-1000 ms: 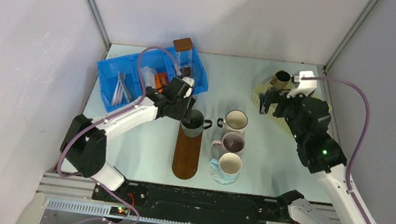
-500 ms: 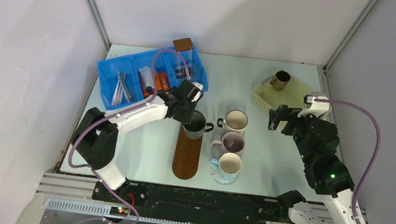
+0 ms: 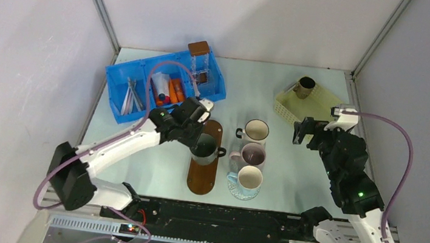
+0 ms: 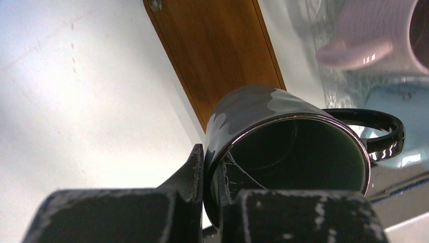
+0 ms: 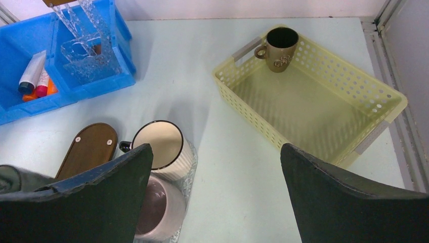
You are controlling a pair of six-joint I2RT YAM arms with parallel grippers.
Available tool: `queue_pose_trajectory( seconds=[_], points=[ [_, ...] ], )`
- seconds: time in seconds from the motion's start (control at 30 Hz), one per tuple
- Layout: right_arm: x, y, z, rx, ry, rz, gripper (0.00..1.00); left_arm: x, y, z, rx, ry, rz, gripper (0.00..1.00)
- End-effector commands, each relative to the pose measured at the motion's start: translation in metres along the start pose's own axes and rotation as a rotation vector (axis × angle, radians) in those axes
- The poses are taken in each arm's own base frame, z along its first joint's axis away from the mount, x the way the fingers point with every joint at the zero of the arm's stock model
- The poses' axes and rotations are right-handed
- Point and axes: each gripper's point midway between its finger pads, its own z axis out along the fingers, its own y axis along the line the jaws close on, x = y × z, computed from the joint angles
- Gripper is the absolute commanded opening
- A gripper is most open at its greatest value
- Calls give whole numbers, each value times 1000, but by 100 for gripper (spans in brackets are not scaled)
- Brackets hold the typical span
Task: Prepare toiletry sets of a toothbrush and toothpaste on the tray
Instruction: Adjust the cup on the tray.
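Note:
My left gripper is shut on the rim of a dark glossy mug, one finger outside the wall and one inside. The mug tilts over the long brown wooden tray, whose bare far end shows in the left wrist view. Grey toothbrushes lie in the blue bin at the back left. Toothpaste tubes sit in its middle compartment, white and orange ones in the right wrist view. My right gripper hangs open and empty above the table right of the mugs.
A cream mug, a pink mug and a third mug stand in a row right of the tray. A yellow basket at the back right holds a brown mug. A clear brown-lidded box stands in the blue bin.
My left gripper closed on the dark mug's rim and carried it nearer along the tray. The right gripper drew back from the basket toward the near side, still open.

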Motion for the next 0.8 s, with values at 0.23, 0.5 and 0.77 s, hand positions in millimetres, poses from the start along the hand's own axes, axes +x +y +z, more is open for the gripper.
queue_pose_trajectory(
  seconds=[0.23, 0.5, 0.77],
  points=[
    [2, -5, 0, 23, -2, 1, 100, 44, -28, -24, 77, -30, -64, 0],
    [4, -4, 1, 19, 10, 3, 99, 65, -41, -19, 88, -32, -107, 0],
    [8, -3, 3, 16, 23, 9, 99, 71, -38, -15, 60, -43, -142, 0]
  ],
)
